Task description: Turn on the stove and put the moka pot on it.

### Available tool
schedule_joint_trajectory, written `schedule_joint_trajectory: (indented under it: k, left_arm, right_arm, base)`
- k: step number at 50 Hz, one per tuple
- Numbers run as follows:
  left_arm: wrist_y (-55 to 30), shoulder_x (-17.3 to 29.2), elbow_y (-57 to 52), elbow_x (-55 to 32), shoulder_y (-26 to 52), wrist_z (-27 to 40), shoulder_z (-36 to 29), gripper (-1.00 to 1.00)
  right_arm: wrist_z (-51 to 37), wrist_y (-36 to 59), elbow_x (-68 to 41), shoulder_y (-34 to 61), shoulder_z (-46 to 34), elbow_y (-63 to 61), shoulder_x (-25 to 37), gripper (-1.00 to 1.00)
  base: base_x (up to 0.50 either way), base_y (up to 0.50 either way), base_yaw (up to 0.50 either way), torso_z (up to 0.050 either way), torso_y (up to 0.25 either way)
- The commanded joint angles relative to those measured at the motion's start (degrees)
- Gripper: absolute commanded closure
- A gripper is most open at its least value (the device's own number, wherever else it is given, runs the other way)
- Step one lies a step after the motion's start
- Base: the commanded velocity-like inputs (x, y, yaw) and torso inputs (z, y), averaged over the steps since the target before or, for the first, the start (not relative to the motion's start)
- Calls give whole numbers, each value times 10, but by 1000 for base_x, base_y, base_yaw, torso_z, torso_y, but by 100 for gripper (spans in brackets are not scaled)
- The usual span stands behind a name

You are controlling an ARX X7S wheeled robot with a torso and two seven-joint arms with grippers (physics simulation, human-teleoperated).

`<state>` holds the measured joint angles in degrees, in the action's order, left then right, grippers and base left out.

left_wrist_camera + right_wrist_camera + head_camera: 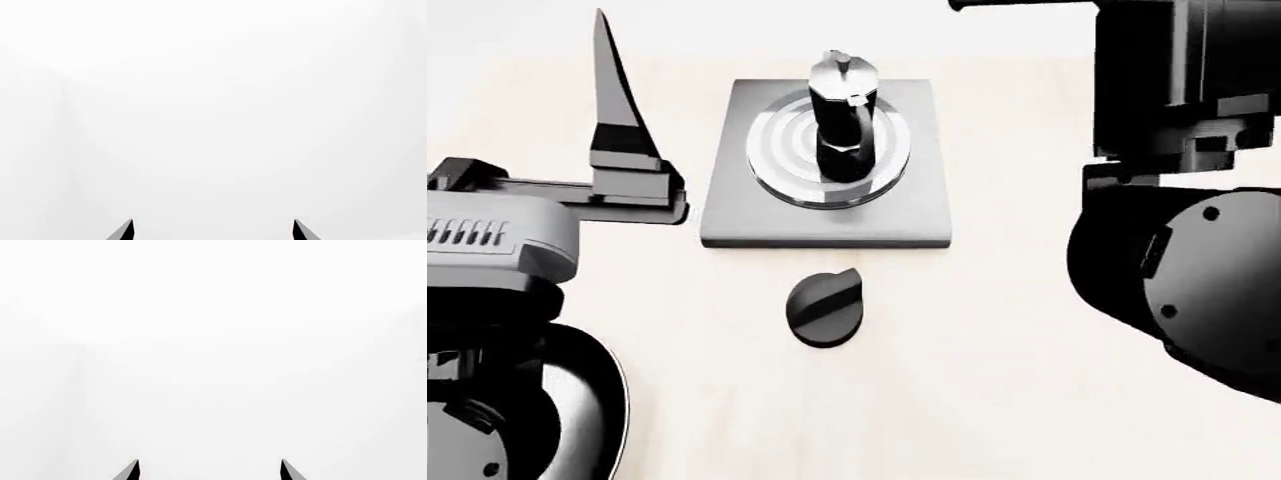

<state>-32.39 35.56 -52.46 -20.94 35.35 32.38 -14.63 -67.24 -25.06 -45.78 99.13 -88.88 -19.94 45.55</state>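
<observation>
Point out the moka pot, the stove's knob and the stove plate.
moka pot (843, 135), head view, on its black faceted body.
knob (825, 309), head view, on its round black top.
stove (910, 215), head view, on the bare grey plate beside the rings.

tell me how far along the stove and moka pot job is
The moka pot already stands upright on the stove rings. Nothing is in hand: the left hand and right hand are open and empty. Whether the knob was turned can't be told.
</observation>
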Motion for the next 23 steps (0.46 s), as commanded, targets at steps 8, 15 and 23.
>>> schedule_joint_trajectory:
  k: [8, 15, 23]
  left_arm:
    - [-53, 88, -75, -106, 108, 91, -10, -100]
    - [2, 187, -75, -195, 219, 214, -131, -100]
    - [89, 274, -75, -234, 356, 319, -315, -100]
  right_arm:
    - [-117, 141, 8, 109, 33, -255, 175, -100]
    - [-132, 159, -5, 130, 48, -314, 217, -100]
    - [-140, 167, -15, 143, 61, -362, 259, -100]
  base:
    - [0, 0, 0, 0, 0]
    - [0, 0, 0, 0, 0]
    - [0, 0, 0, 0, 0]
